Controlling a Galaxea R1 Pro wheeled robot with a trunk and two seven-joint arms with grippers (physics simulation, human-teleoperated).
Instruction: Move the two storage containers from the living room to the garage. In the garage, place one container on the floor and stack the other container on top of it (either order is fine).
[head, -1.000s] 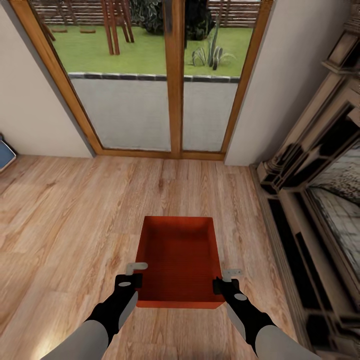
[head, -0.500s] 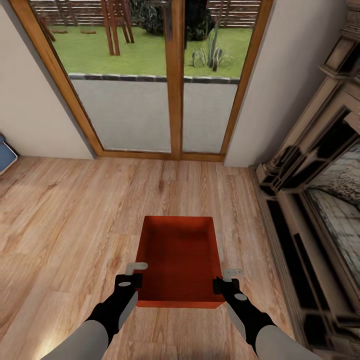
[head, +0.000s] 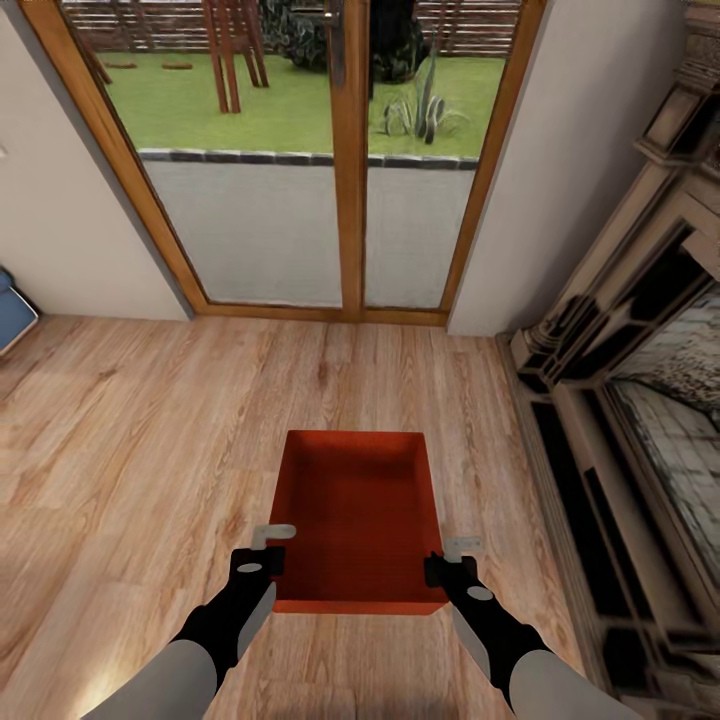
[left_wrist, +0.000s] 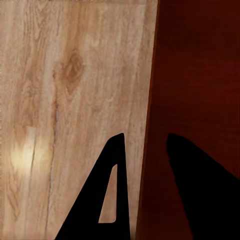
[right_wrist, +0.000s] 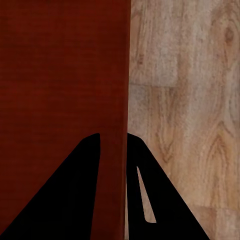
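The left claw (head: 268, 545) stands at the lower left of the head view with its two fingers astride the left wall of the storage container (head: 360, 510), one finger inside and one outside; the left wrist view shows a gap between them, and whether they actually press the wall I cannot tell. The right claw (head: 452, 556), at the lower right, has its fingers close on either side of the right wall, gripping it. The red-orange bin sits low in the centre of the frame, over the light wood-plank flooring (head: 150, 430). Above it, at the top of the frame, are wood-framed glass doors (head: 345, 160); a dark ornate fireplace mantel (head: 620, 330) fills the right edge.
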